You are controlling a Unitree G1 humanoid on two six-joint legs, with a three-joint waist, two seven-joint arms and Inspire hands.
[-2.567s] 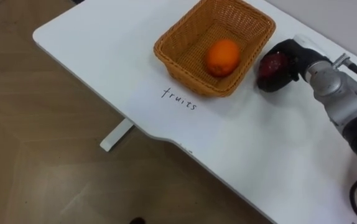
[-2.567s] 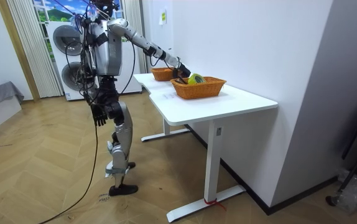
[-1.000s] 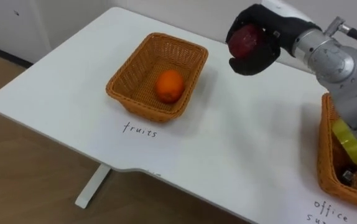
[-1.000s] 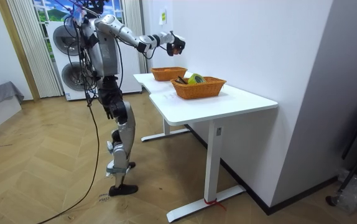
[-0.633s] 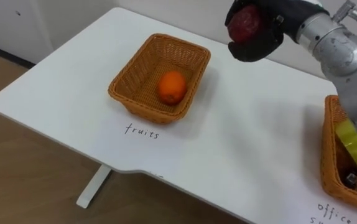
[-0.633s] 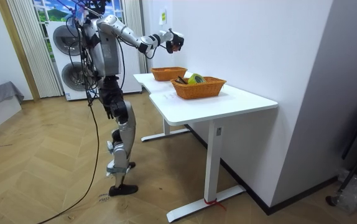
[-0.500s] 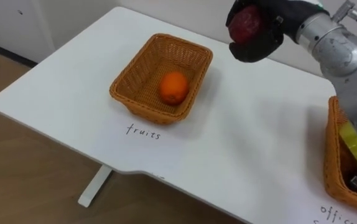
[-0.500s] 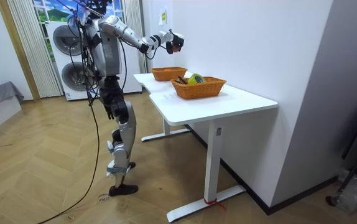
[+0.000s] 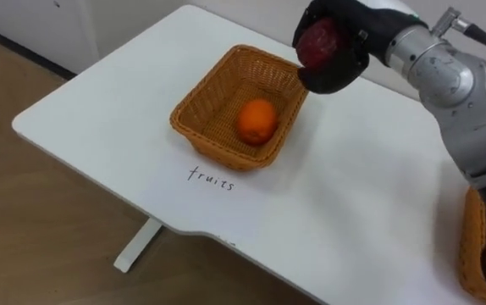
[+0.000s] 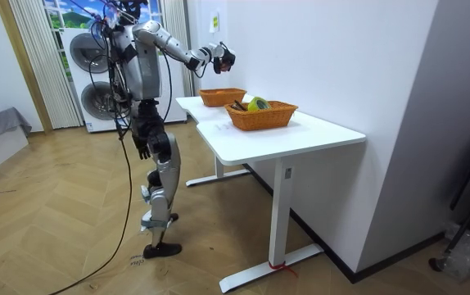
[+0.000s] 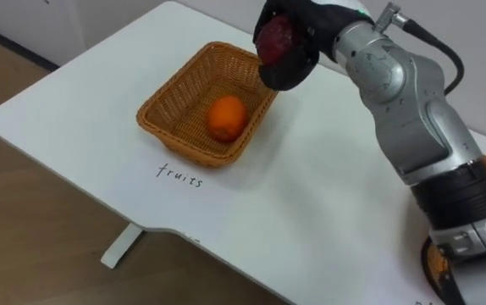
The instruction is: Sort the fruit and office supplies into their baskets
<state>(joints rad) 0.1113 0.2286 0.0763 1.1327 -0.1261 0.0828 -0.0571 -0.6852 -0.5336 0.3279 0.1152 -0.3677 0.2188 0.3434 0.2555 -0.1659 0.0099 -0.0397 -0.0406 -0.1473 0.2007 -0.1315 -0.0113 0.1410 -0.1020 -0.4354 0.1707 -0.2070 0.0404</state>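
Fingers [image 9: 332, 79] of right hand [image 9: 364, 36] curled round red fruit [image 9: 317, 41] above basket [image 9: 194, 128]; second basket [image 10: 261, 115] in room view.

1. Black fingers of the right hand [image 9: 343, 66] cover part of a dark red fruit [image 9: 316, 39]; its kind cannot be told.
2. The second basket [image 9: 470, 247] is cut off at the right edge.
3. In the room view, hand and fruit are too small to separate.
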